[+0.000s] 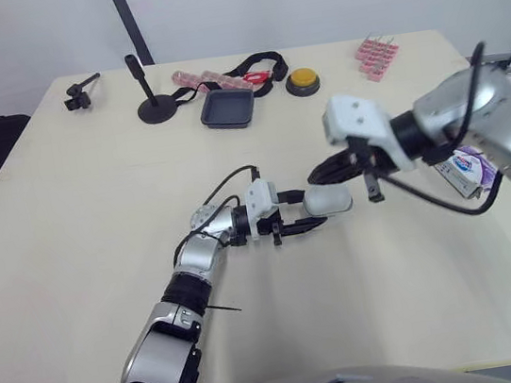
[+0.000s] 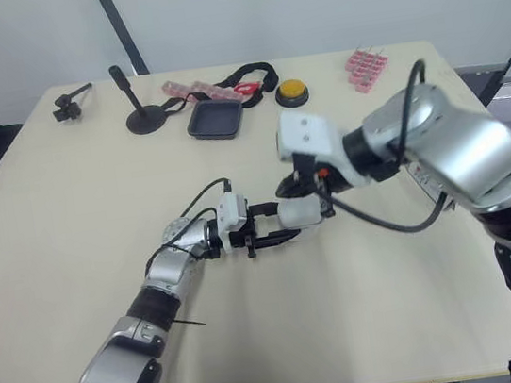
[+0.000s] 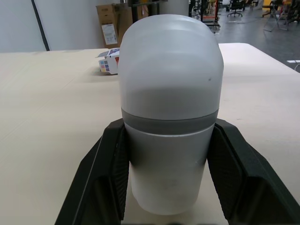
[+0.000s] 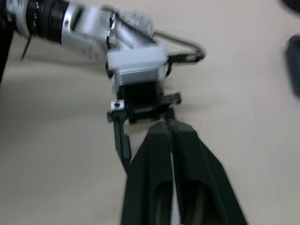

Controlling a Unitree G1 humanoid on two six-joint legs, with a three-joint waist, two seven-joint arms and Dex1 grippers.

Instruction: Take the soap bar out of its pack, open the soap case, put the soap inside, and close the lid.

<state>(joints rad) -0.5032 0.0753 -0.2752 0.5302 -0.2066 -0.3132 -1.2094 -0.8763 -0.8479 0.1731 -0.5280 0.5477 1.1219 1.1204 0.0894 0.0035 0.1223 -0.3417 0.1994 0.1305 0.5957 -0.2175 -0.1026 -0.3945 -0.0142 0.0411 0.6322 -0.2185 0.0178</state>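
The white and grey soap case (image 1: 330, 202) is held closed and upright at the middle of the table. My left gripper (image 1: 313, 208) is shut on it, one black finger (image 3: 105, 178) on each flank. My right gripper (image 1: 322, 176) hovers just above the case's far side. Its two fingers (image 4: 154, 154) are pressed together and point at the left gripper. The soap pack (image 1: 467, 169), white with blue and purple print, lies on the table's right side, partly hidden behind my right arm. It also sits in the background of the left wrist view as the soap pack (image 3: 108, 63).
Along the far edge stand a dark square tray (image 1: 228, 108), a yellow button (image 1: 303, 81), a black stand on a round base (image 1: 156, 105), a black strap (image 1: 256, 63), pink packets (image 1: 376, 53) and a small black clamp (image 1: 80, 94).
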